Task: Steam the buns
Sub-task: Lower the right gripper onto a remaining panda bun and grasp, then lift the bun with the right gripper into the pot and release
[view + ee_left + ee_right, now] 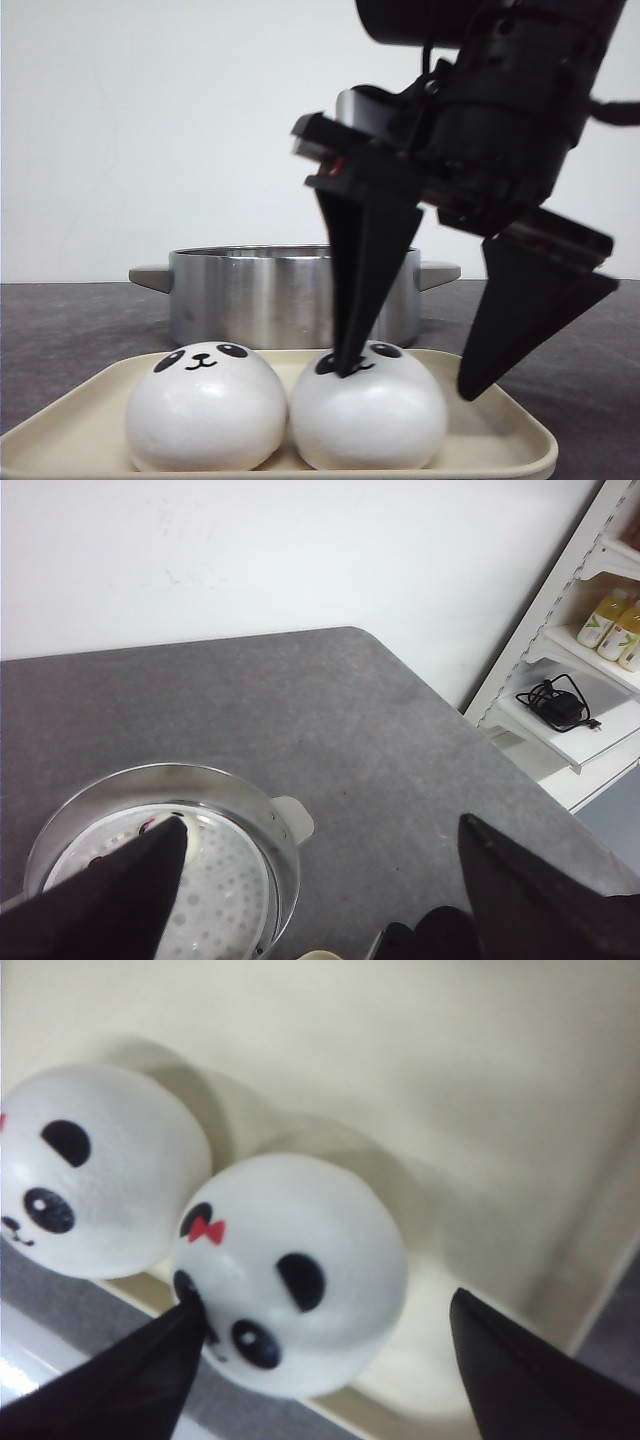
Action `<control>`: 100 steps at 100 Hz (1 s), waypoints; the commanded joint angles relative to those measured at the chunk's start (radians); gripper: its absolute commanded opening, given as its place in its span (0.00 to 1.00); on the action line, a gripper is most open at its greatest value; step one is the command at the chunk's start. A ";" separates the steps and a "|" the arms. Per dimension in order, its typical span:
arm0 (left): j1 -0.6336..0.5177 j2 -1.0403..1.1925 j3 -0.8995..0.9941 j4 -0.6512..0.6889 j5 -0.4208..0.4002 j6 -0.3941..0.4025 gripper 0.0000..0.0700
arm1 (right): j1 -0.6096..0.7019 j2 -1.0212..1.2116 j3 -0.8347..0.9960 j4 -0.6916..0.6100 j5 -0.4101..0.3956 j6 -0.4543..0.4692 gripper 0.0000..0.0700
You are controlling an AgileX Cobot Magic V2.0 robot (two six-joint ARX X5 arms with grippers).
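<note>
Two white panda-face buns sit side by side on a cream tray (80, 420) at the front: the left bun (205, 405) and the right bun (385, 420). My right gripper (405, 385) is open and straddles the right bun. One finger (365, 270) touches the bun's face; the other hangs apart beside it. In the right wrist view the same bun (300, 1260), with a red bow, lies between the open fingers of the right gripper (325, 1300), next to the other bun (100, 1170). My left gripper (322, 820) is open and empty above the pot (150, 772). It does not show in the front view.
The steel pot (250, 295) with grey side handles stands just behind the tray. It holds a perforated steamer plate (230, 890); a white shape (197, 830) shows behind my left finger. The grey table (350, 710) ends near a white shelf (590, 680) with bottles and a cable.
</note>
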 commanded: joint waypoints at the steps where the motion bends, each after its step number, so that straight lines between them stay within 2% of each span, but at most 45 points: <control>1: -0.008 0.006 0.015 0.000 -0.003 0.007 0.73 | 0.011 0.048 0.009 0.010 0.010 0.022 0.64; 4: -0.008 0.006 0.016 -0.001 -0.003 0.008 0.73 | 0.011 0.056 0.009 0.014 0.010 0.023 0.59; 8: -0.008 0.006 0.015 -0.002 -0.003 0.008 0.73 | 0.011 0.066 0.009 0.018 0.010 0.025 0.46; 12: -0.008 0.006 0.015 -0.001 -0.003 0.008 0.73 | 0.011 0.076 0.009 0.018 0.010 0.025 0.29; 17: -0.008 0.006 0.015 -0.001 -0.003 0.009 0.73 | 0.011 0.087 0.009 0.019 0.010 0.024 0.01; 18: -0.008 0.006 0.015 -0.001 -0.003 0.010 0.73 | 0.011 0.088 0.009 0.019 0.009 0.023 0.00; 32: -0.008 0.006 0.015 -0.002 -0.003 0.019 0.73 | 0.011 0.079 0.016 0.037 0.012 0.008 0.01; 46: -0.008 0.006 0.015 -0.010 -0.003 0.023 0.73 | 0.011 -0.039 0.108 0.037 0.025 -0.038 0.01; 52: -0.008 0.006 0.015 -0.013 -0.003 0.034 0.73 | 0.011 -0.089 0.184 0.038 0.065 -0.061 0.01; 62: -0.008 0.006 0.015 -0.011 -0.006 0.037 0.73 | 0.003 -0.117 0.341 0.034 0.179 -0.137 0.01; 71: -0.008 0.007 0.015 -0.006 -0.006 0.043 0.73 | -0.044 -0.103 0.468 0.028 0.228 -0.218 0.01; 85: -0.008 0.007 0.015 0.002 -0.006 0.061 0.73 | -0.126 -0.003 0.589 0.026 0.222 -0.268 0.01; 100: -0.008 0.007 0.015 0.003 -0.006 0.059 0.73 | -0.207 0.138 0.607 0.023 0.164 -0.272 0.01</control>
